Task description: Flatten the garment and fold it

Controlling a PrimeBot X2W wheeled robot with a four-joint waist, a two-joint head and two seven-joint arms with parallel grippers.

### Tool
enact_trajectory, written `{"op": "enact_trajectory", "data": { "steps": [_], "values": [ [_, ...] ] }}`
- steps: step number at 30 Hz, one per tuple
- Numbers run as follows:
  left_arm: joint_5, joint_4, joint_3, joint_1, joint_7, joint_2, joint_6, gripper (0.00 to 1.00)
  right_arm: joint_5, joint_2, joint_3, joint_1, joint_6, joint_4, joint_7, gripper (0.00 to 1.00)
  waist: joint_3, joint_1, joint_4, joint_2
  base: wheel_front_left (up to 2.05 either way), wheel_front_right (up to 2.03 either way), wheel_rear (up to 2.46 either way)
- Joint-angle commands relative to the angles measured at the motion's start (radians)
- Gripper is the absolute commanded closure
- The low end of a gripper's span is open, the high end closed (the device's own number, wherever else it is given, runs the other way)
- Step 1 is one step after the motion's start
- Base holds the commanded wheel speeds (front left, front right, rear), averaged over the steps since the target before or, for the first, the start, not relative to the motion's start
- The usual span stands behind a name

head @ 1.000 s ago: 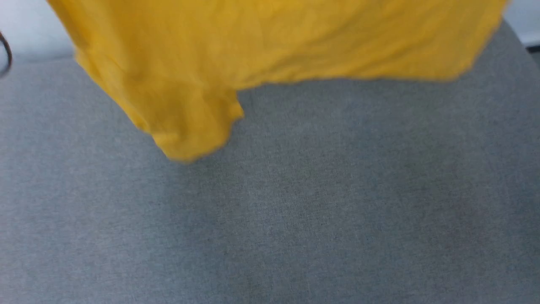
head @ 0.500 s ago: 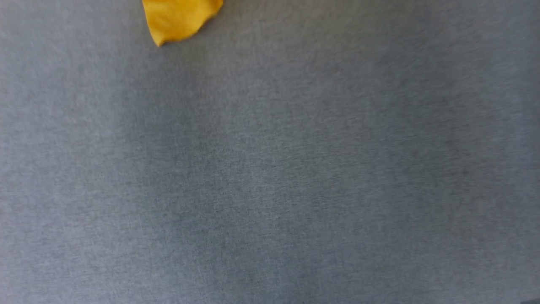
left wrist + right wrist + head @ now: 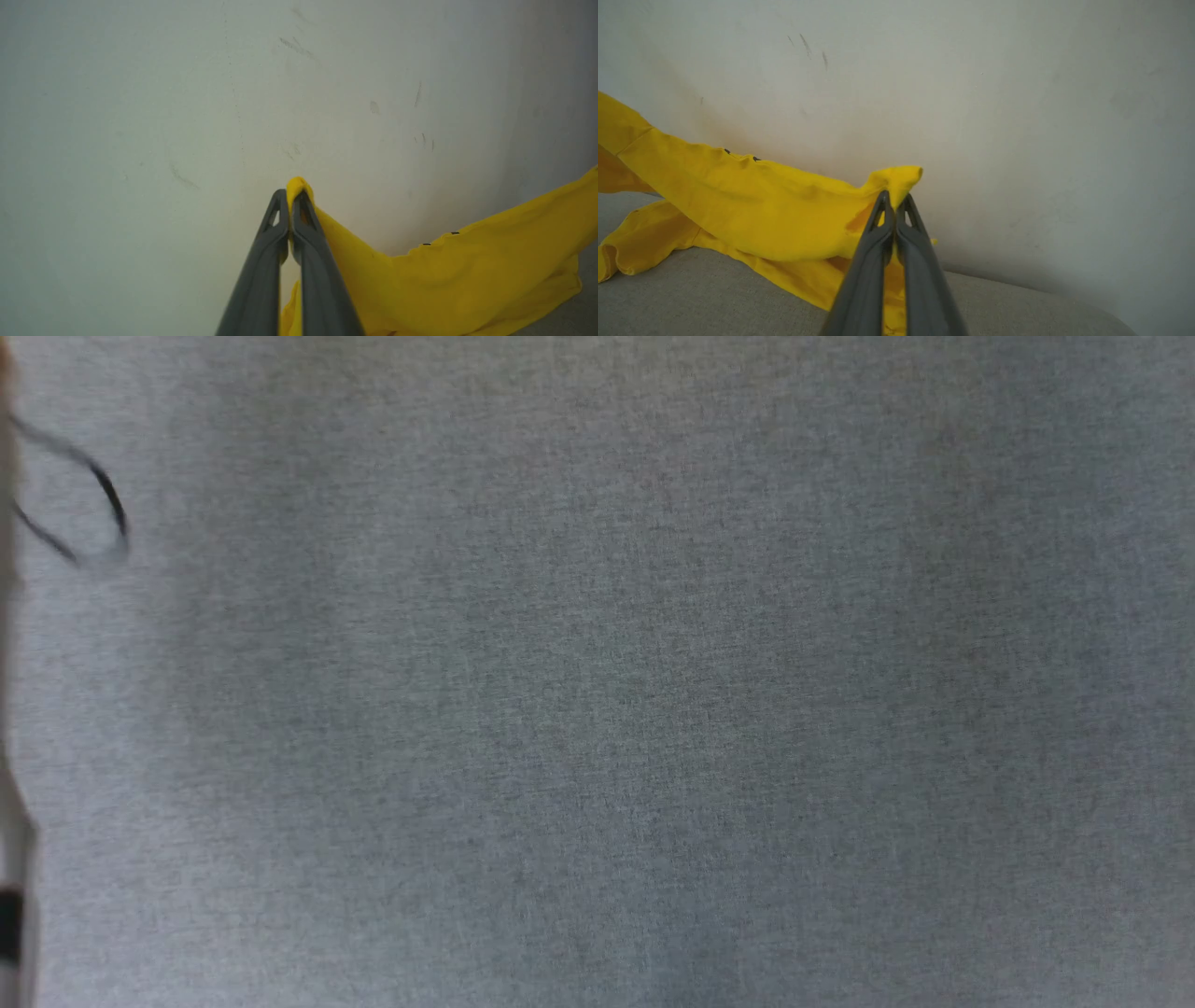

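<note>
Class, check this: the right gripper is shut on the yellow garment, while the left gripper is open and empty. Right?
Not quite. The left gripper is also shut on a pinch of the garment, as the left wrist view shows. The right gripper is indeed shut on it.

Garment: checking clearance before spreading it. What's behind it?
Behind the garment stands a pale, scuffed wall. The cloth covers the wall's lower part and some grey upholstery.

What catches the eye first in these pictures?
The bright yellow shirt, held up in front of a pale wall. The left tool and right tool, both dark and shut, each pinch a bit of it. Below lies a grey surface.
</note>
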Motion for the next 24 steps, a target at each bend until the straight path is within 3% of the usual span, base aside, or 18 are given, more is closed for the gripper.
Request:
{"op": "enact_trajectory", "data": {
  "steps": [1, 5, 6, 11, 17, 24],
  "values": [
    [-0.021, -0.059, 0.007, 0.080, 0.006, 0.009, 0.017, 1.00, 0.032, -0.031, -0.010, 0.069, -0.001, -0.051, 0.008, 1.00, -0.038, -0.0001, 0.013, 0.0000, 0.00, 0.00, 0.00],
    [-0.046, -0.244, 0.015, 0.304, 0.037, 0.038, 0.080, 1.00, 0.079, -0.079, -0.065, 0.249, -0.001, -0.178, 0.031, 1.00, -0.083, -0.0001, 0.025, 0.0000, 0.00, 0.00, 0.00],
    [-0.046, -0.244, 0.015, 0.304, 0.037, 0.038, 0.080, 1.00, 0.079, -0.079, -0.065, 0.249, -0.001, -0.178, 0.031, 1.00, -0.083, -0.0001, 0.025, 0.0000, 0.00, 0.00, 0.00],
    [-0.068, -0.445, 0.038, 0.599, 0.053, 0.076, 0.178, 1.00, 0.089, -0.080, -0.165, 0.484, -0.001, -0.300, 0.050, 1.00, -0.146, -0.0001, 0.033, 0.0000, 0.00, 0.00, 0.00],
    [-0.111, -0.544, 0.034, 0.914, 0.054, 0.095, 0.241, 1.00, 0.071, -0.006, -0.288, 0.766, -0.001, -0.394, 0.065, 1.00, -0.224, -0.0001, 0.046, 0.0000, 0.00, 0.00, 0.00],
    [-0.201, -0.550, -0.023, 1.190, 0.120, 0.091, 0.259, 1.00, 0.037, 0.107, -0.377, 1.059, -0.001, -0.430, 0.070, 1.00, -0.322, -0.0001, 0.048, 0.0000, 0.00, 0.00, 0.00]
  ]
}}
